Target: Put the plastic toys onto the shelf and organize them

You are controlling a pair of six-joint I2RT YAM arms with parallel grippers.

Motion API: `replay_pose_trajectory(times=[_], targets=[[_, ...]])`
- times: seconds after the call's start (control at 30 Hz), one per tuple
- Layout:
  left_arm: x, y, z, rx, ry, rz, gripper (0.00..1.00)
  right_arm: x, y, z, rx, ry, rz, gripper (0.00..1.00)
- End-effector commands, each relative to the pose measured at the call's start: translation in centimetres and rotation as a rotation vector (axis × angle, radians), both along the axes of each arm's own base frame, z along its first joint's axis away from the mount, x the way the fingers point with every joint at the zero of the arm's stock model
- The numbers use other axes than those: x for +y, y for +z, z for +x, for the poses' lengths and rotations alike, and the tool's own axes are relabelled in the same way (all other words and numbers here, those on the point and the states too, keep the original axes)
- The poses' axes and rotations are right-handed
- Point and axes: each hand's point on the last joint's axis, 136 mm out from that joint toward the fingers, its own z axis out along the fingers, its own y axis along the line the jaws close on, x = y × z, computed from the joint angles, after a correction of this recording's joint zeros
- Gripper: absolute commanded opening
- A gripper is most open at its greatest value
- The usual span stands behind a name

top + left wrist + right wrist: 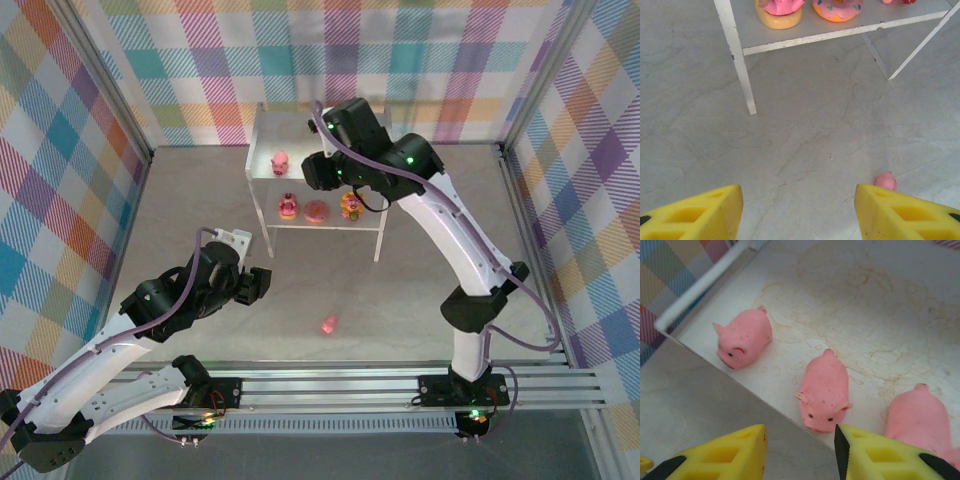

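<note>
Surface (420,290): one stray pig (329,324) lower centre.
Shelf (270,130): I see three pigs (824,387) on top, centre frame.
Left claw (799,202): released, empty.
Right claw (800,437): released, empty, over shelf.

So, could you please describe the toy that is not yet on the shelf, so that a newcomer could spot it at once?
Find the white shelf at the far middle of the table, then come from its front legs toward the near edge. A tiny pink toy lies there alone on the grey surface. Every other toy in view sits on the shelf.
</note>
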Motion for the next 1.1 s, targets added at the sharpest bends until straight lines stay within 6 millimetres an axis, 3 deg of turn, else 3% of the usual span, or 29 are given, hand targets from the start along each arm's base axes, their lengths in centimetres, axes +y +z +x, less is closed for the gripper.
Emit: replay_pose_trajectory(times=[0.0, 0.23, 0.33, 0.37, 0.4, 0.47, 0.63, 0.87, 0.97, 1.07], targets=[[0.2, 0.9, 0.2, -0.018, 0.004, -0.004, 0.61, -1.3, 4.1, -1.1, -0.086, 0.009, 0.083, 0.42], [-0.3, 2.3, 0.9, -0.044, 0.004, -0.015, 0.62, -2.8, 5.9, -2.3, -0.147, 0.005, 0.122, 0.42], [-0.6, 2.7, 1.1, -0.044, -0.002, -0.013, 0.63, -3.8, 5.8, -3.2, -0.14, 0.001, 0.116, 0.41], [-0.7, 2.6, 1.2, -0.038, -0.002, -0.009, 0.64, -4.1, 5.3, -3.6, -0.125, 0.004, 0.111, 0.41], [-0.9, 2.4, 1.3, -0.03, -0.004, -0.005, 0.72, -4.3, 4.8, -4.1, -0.114, 0.007, 0.106, 0.41], [-1.3, 1.4, 1.2, 0.013, -0.015, 0.011, 0.78, -5.5, 3.6, -5.0, -0.091, -0.008, 0.085, 0.4], [-3.6, -2.5, 0.3, 0.172, -0.061, -0.042, 0.57, -11.2, 1.5, -6.9, -0.107, -0.156, 0.037, 0.44], [-5.7, -8.9, -2.1, 0.341, -0.059, -0.088, 0.57, -17.4, -3.6, -10.3, -0.035, -0.308, -0.037, 0.46], [-7.6, -10.6, -3.0, 0.377, -0.085, -0.058, 0.57, -19.6, -4.0, -11.3, -0.039, -0.363, -0.018, 0.48], [-10.4, -11.6, -4.0, 0.397, -0.141, -0.036, 0.57, -21.3, -3.0, -12.1, -0.075, -0.397, 0.042, 0.49]])
